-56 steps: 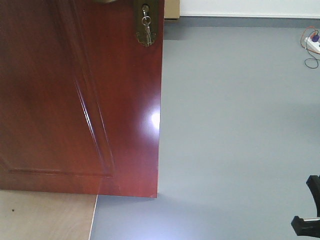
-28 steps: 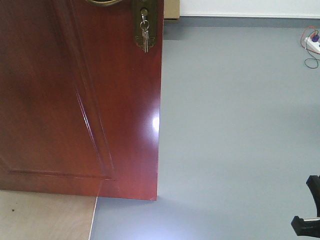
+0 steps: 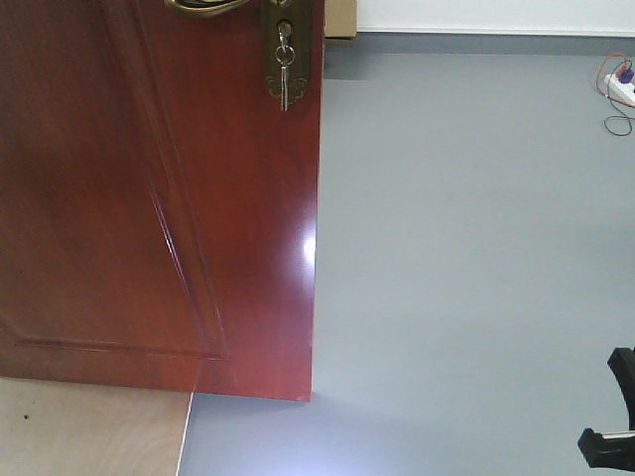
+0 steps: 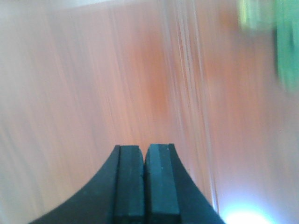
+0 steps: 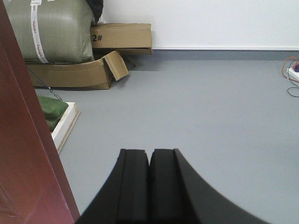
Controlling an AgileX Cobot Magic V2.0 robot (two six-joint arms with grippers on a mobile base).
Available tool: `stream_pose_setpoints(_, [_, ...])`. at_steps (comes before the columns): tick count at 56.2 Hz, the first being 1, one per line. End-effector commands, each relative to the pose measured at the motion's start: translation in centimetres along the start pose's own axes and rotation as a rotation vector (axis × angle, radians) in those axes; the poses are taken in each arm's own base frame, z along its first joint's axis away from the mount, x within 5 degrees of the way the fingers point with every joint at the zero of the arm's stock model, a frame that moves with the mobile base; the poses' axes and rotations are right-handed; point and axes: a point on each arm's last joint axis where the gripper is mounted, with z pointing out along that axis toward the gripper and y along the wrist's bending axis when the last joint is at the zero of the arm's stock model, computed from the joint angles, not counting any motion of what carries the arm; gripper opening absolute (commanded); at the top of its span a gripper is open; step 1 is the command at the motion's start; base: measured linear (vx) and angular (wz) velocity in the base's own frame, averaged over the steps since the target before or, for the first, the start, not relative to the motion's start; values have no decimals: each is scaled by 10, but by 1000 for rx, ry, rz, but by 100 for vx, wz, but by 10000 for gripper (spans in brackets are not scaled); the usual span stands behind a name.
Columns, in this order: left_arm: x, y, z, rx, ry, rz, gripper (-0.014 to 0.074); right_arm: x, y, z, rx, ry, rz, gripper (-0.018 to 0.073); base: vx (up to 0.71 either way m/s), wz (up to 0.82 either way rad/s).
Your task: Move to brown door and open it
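Observation:
The brown door (image 3: 159,198) fills the left half of the front view, glossy reddish-brown with panel moulding. Its brass lever handle (image 3: 208,7) and brass lock plate (image 3: 286,55) with hanging keys (image 3: 284,79) sit at the top edge. The door's free edge shows in the right wrist view (image 5: 23,154) at the left. My left gripper (image 4: 145,151) is shut and empty, close to a blurred reddish wood surface. My right gripper (image 5: 150,156) is shut and empty, over the grey floor to the right of the door's edge.
Grey floor (image 3: 476,248) lies right of the door. Cardboard boxes (image 5: 107,51) and a green sack (image 5: 51,30) stand by the far white wall. A white-edged board (image 5: 65,123) lies behind the door. A power strip with cables (image 3: 620,84) is far right. A black part (image 3: 610,426) is at the lower right.
The door's handle, lock plate and keys have shifted lower in the front view, and the door's bottom edge has moved down a little. The keys swing.

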Motion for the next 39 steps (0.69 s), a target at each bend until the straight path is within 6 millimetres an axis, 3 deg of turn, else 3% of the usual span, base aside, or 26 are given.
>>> stream_pose_setpoints(1, [3,0,-2,-12,-89,-14,-6,-6,-1,0,6,-77,-9,0,0,0])
stream_pose_setpoints(39, [7,-1,-4,-1,-34,-7,-6,-6,-1,0,6,-77,-9,0,0,0])
